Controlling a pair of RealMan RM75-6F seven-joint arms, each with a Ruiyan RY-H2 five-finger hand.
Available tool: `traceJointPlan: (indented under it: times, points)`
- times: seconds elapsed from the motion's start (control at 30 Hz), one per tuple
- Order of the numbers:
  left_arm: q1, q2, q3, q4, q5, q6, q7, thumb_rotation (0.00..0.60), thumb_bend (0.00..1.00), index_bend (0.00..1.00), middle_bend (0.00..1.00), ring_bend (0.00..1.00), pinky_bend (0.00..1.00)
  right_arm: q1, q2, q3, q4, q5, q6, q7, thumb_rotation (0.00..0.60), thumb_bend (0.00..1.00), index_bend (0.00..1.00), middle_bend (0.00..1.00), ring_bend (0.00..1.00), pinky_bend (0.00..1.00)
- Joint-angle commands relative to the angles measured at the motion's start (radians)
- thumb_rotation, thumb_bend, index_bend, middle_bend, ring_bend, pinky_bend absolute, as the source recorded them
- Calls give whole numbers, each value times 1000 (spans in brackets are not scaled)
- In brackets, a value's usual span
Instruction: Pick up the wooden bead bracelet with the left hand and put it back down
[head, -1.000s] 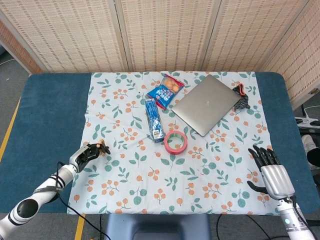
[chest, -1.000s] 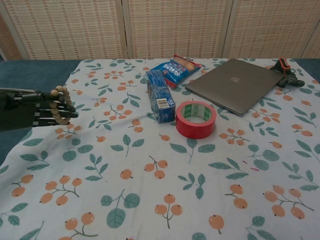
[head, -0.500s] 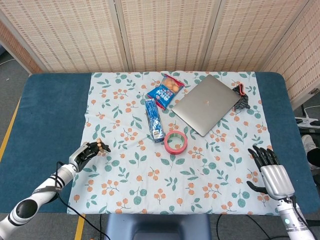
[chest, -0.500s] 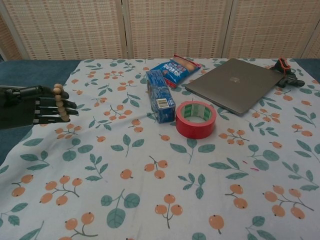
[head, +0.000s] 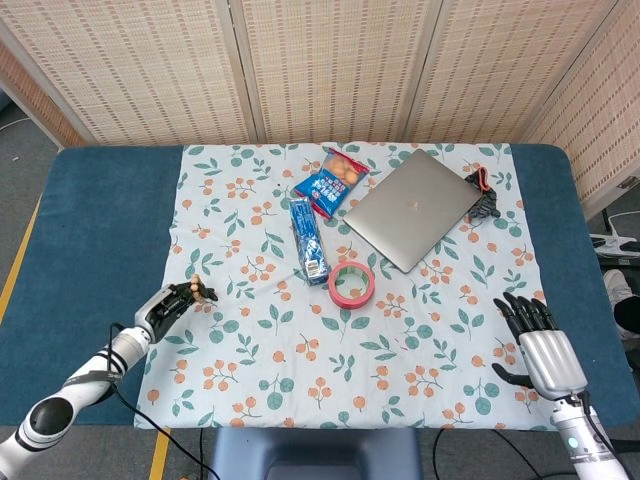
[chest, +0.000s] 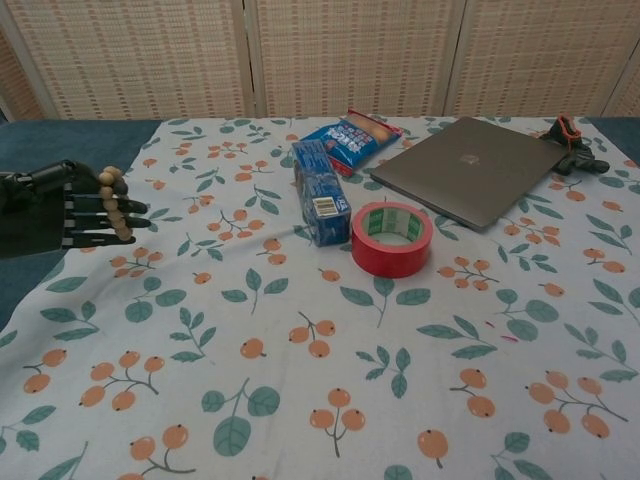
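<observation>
The wooden bead bracelet (chest: 115, 204) hangs as a string of light brown beads over the fingers of my left hand (chest: 60, 208) at the left edge of the floral cloth. In the head view the same left hand (head: 168, 305) holds the bracelet (head: 203, 291) just above the cloth's left border. The fingers are fairly straight with the beads draped across them, and the hand is off the cloth. My right hand (head: 541, 349) rests near the table's front right corner with fingers apart and nothing in it; the chest view does not show it.
On the floral cloth (head: 280, 380) stand a red tape roll (chest: 392, 238), a blue box (chest: 320, 192), a blue snack bag (chest: 350, 133) and a closed grey laptop (chest: 468, 169). A black and orange glove (chest: 572, 152) lies at the far right.
My left hand has drawn back slightly to the left with the bracelet, and the beads now lie closer in against the fingers. The right hand has not moved.
</observation>
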Motion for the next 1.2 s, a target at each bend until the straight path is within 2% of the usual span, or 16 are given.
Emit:
traceJointPlan:
  times: [0.03, 0.13, 0.17, 0.53, 0.6, 0.67, 0.73, 0.97, 1.2]
  points:
    - [0, -4, 0, 6, -6, 6, -2, 328, 372, 563, 454, 143, 19, 0, 1, 0, -1, -1, 1, 1, 557, 124, 0, 0, 0, 0]
    - [-3, -10, -2, 13, -14, 8, -6, 205, 368, 562, 460, 143, 17, -1, 1, -1, -1, -1, 1, -1, 558, 125, 0, 0, 0, 0]
    - [-4, -11, -1, 16, -14, 9, -5, 194, 367, 562, 461, 143, 16, -1, 1, -1, -2, -1, 1, 0, 557, 124, 0, 0, 0, 0]
    - [-14, -8, 8, 27, 3, -1, 26, 168, 402, 563, 469, 145, 17, 0, 0, 0, 0, 1, 0, 0, 557, 124, 0, 0, 0, 0]
    - [-14, -4, 10, 26, 5, -11, 31, 197, 452, 563, 469, 145, 17, 0, 0, 0, 0, 0, 1, 0, 558, 125, 0, 0, 0, 0]
    - [-15, -2, 12, 24, 15, -18, 45, 263, 552, 563, 466, 142, 17, 0, 0, 1, 0, 1, 1, 1, 558, 125, 0, 0, 0, 0]
    - [-12, -5, 8, 21, 17, -22, 52, 330, 598, 561, 458, 137, 16, 0, 0, 1, 1, 2, 1, 1, 558, 124, 0, 0, 0, 0]
    - [-6, -17, -8, 30, 19, -34, 74, 480, 509, 530, 437, 126, 16, 0, 0, 1, 1, 1, 0, 2, 558, 124, 0, 0, 0, 0]
    - [-2, -22, -16, 40, -3, -46, 75, 517, 478, 529, 437, 126, 16, 1, -2, 0, 2, 1, -2, -2, 558, 124, 0, 0, 0, 0]
